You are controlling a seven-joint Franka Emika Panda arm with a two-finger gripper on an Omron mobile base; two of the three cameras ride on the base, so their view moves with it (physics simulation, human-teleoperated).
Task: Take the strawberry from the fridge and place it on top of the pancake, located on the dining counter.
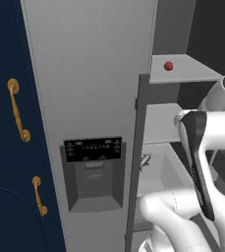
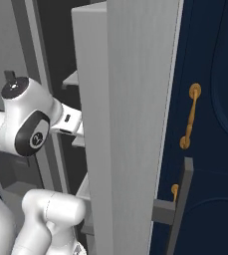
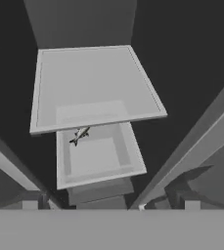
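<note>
The gripper's state cannot be told from these views; the white arm reaches into the open fridge. The strawberry sits on an upper fridge shelf, above a bin holding a small fish-like item.

red strawberry, grey fridge with black dispenser panel, navy cabinets, gold handles, white arm

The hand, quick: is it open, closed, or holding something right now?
Hand: cannot be told; its fingers are not clear enough to judge.
</note>
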